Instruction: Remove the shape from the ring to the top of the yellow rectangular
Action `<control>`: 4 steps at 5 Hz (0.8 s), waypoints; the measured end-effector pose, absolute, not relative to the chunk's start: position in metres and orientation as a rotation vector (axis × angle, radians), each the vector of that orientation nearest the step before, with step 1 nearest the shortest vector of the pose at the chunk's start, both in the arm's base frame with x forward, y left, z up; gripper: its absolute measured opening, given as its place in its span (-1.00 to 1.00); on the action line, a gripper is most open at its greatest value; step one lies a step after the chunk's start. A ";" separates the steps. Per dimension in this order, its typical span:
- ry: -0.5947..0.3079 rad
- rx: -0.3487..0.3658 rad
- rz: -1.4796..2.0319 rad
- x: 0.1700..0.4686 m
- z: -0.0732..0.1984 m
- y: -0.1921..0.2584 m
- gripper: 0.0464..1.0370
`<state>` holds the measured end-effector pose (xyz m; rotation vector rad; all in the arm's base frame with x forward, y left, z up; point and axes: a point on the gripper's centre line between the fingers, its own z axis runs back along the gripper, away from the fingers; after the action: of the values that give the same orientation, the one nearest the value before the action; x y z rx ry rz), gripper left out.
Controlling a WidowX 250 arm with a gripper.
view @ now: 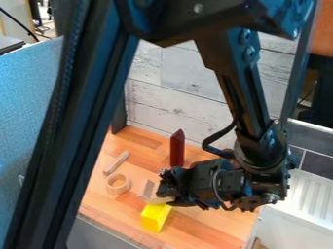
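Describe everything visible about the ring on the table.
The ring is a small, plain, pale tan band, probably wood or cardboard, with a thick wall and a round open hole; no shape sits in it. It lies flat on the wooden table, touching only that. A pale stick lies just behind it, apart; the yellow block is nearer the camera, to its right in the picture.

Red pointed block, upright, mid-frame, near whitewashed plank wall. Light wooden stick lying slanted, left of the red block. Both on wood-strip tabletop, lower middle. Blue fabric-like panel, left side. Thin black cable, upper left corner. Dark gray tiles, right edge; white ribbed surface just below them. Orange-brown panel, upper right corner.
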<state>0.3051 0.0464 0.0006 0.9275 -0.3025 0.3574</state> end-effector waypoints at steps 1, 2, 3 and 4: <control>-0.288 0.952 0.366 0.309 -0.002 0.046 -0.51; -0.272 0.974 0.363 0.309 -0.006 0.047 -0.51; -0.261 0.982 0.359 0.308 -0.007 0.048 -0.51; -0.250 0.987 0.343 0.307 -0.009 0.046 -0.51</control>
<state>0.3075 0.0464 -0.0087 0.9871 -0.2496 0.3427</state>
